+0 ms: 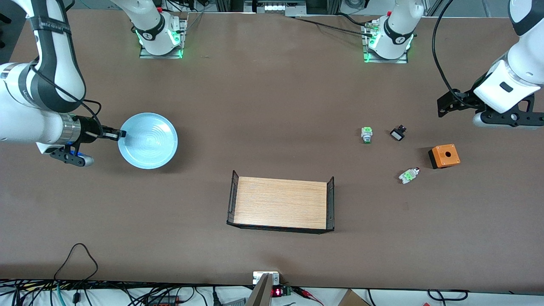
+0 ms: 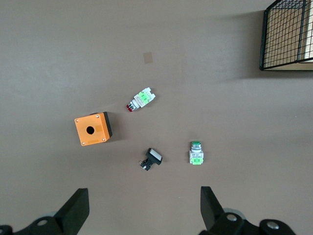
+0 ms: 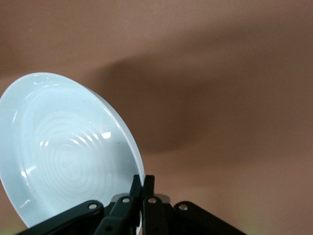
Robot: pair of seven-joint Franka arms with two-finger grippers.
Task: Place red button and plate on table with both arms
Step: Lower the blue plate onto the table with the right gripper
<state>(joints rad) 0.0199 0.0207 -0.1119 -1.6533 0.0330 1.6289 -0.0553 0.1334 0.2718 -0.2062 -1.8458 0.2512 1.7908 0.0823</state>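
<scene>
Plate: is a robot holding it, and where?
Yes. The right end effector pinches the plate by its rim. The left end effector is open, holding nothing.

Right gripper point(image 1: 121, 134) pinching plate point(image 1: 148, 140) rim, fingers closed; left gripper point(image 2: 142, 208) hovering, fingers spread wide.

No legible text, label, brand name or number appears on any item in the three views. The arm base point(image 1: 158, 32) toward the right arm's end of the tabletop point(image 1: 263, 93) and the arm base point(image 1: 393, 38) toward the left arm's end each carry a small round dark emblem; its content cannot be read.
</scene>
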